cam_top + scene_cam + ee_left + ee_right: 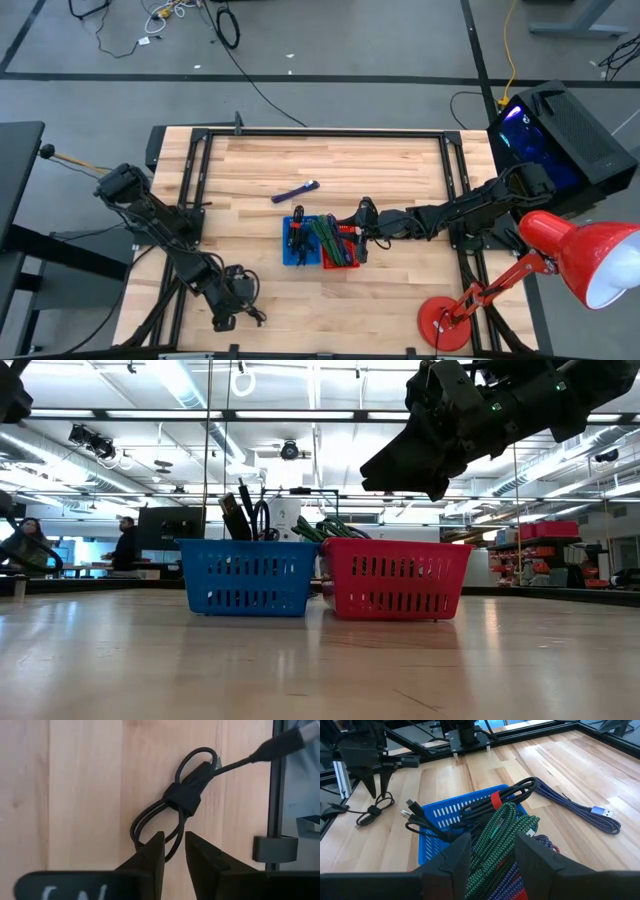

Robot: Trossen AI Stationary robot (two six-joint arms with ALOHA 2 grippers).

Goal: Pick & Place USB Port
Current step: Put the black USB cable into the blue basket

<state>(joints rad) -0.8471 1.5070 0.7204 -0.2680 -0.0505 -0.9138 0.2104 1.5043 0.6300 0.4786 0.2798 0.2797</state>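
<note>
A black USB cable [185,795], bundled with a strap, lies flat near the table's near-left corner [247,300]. My left gripper [175,852] stands over one loop end of it, fingers pointing down and a narrow gap apart; from the right wrist view its tips [377,795] look just above the cable [370,812]. My right gripper [492,855] is open and hangs above the red basket [395,575], over a green braided cable [502,827]. The blue basket [250,575] holds black cables. A purple braided USB cable [295,192] lies on the table beyond the baskets.
The two baskets stand side by side at the table's middle [290,258]. A red desk lamp [580,255] stands at the near right with its base [445,320] on the table. A black computer case [560,130] sits off the right edge. Black frame rails [195,170] run along the sides.
</note>
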